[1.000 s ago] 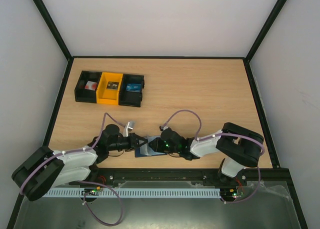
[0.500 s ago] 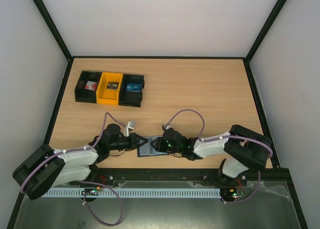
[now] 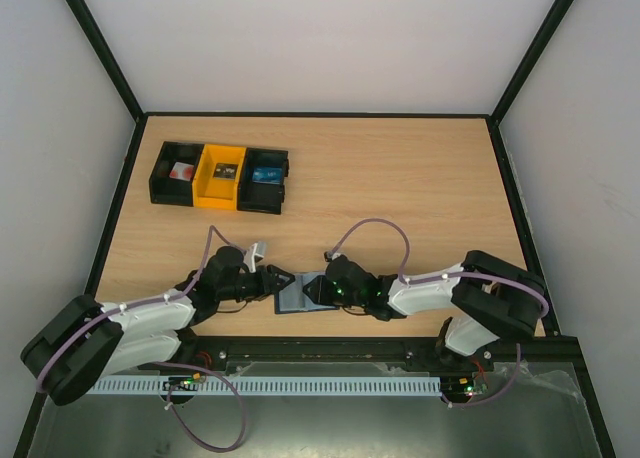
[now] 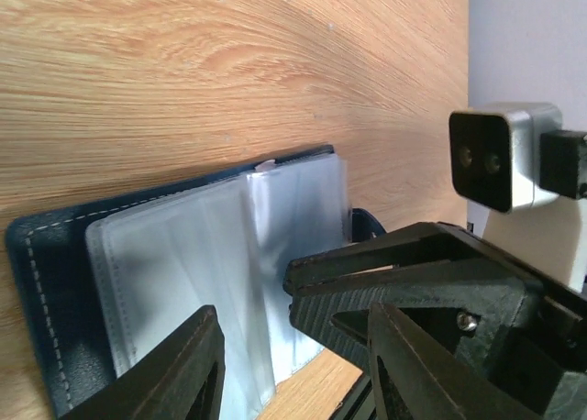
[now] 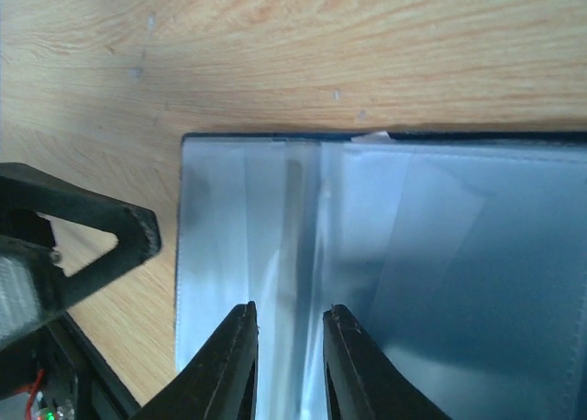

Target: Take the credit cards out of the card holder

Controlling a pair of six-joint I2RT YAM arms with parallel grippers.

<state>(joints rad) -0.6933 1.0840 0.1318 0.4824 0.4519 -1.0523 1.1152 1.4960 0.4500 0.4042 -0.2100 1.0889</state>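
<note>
- Card holder (image 3: 291, 300) open and flat on the surface (image 3: 400, 198), close to the front edge, between the two tools.
- Dark blue stitched cover underneath, clear sleeves (image 4: 193, 255) fanned on top; a small white tab pokes out at the far edge of the sleeves.
- No telling from the wrist views whether cards sit inside the sleeves; only a darker blue tone through the plastic on one side.
- Right tool (image 5: 289, 315) low over the sleeves, its fingers (image 5: 229, 365) drawn near each other with a narrow slit between them.
- A raised fold of sleeve running into that slit; cannot tell whether it is pinched or merely lying below.
- Left tool (image 4: 292, 319) spread wide at the other end of the card holder, nothing held between its fingers (image 4: 179, 370).
- Seen from above, left tool (image 3: 278, 281) and right tool (image 3: 308, 290) tip to tip, just beside each other over the card holder.
- Well apart, at the far left of the surface: a row of three touching bins, black bin (image 3: 156, 178), yellow bin (image 3: 203, 178), second black bin (image 3: 283, 183).
- A bluish card (image 3: 265, 174) in the second black bin, something red and white in the first, a small dark bit in the yellow one; too small to tell more.
</note>
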